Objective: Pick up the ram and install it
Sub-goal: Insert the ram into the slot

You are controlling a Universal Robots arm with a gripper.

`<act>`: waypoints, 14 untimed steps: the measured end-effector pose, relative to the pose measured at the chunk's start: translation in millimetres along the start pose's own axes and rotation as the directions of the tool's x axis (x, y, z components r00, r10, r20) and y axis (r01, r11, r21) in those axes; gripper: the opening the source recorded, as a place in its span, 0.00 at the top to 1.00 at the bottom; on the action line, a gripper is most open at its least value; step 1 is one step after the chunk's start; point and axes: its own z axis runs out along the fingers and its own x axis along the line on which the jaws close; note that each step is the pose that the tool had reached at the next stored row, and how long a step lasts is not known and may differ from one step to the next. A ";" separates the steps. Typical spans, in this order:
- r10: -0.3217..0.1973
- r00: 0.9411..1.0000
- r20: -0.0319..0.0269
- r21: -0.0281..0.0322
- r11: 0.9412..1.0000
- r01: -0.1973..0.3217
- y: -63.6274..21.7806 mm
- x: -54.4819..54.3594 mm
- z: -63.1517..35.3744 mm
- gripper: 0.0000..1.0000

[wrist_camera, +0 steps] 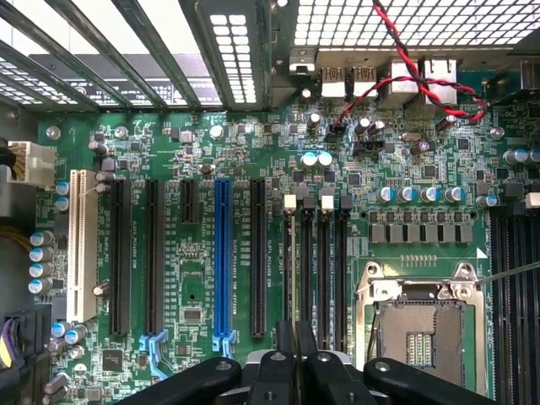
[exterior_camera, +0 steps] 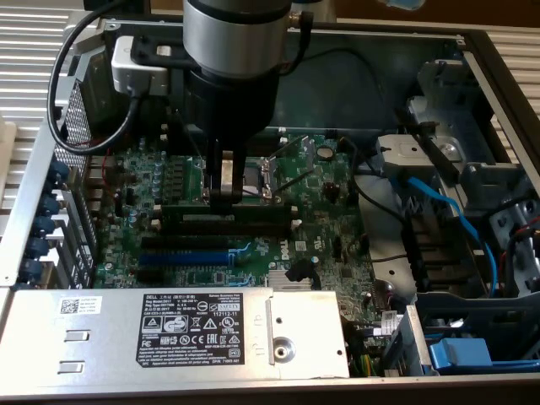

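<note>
The ram (exterior_camera: 253, 217) is seen standing on edge along the black memory slots (wrist_camera: 308, 261) in the middle of the motherboard (exterior_camera: 312, 245), its pale label strip facing the exterior camera. It is gripped at its upper edge, near mid-length, by the claw (exterior_camera: 224, 197), whose two narrow fingers are drawn close together on it. Whether the stick is fully seated in a slot or only resting on it cannot be made out from this angle.

In the wrist view the claw (wrist_camera: 295, 363) is found over the end of the memory slots, and white end clips are seen at their far end. Just beside the slots lies the processor socket (wrist_camera: 422, 329), which holds no chip and is framed by a metal bracket. On the slots' other side a blue expansion slot (wrist_camera: 223, 253) is set among longer black ones.

The motherboard is housed flat in an open computer case (exterior_camera: 380, 35). The same case holds a silver power supply box (exterior_camera: 101, 329) with a printed label along the near edge, and a blue cable (exterior_camera: 447, 211) among metal brackets at the exterior view's right.
</note>
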 end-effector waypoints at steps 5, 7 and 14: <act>0.000 1.000 0.000 0.000 1.000 0.000 0.0 0.0 1.1 0.88; 0.000 1.000 0.000 0.000 1.000 0.000 -0.1 -0.1 1.3 0.88; 0.000 1.000 0.001 0.000 1.000 0.000 0.4 -0.3 1.6 0.88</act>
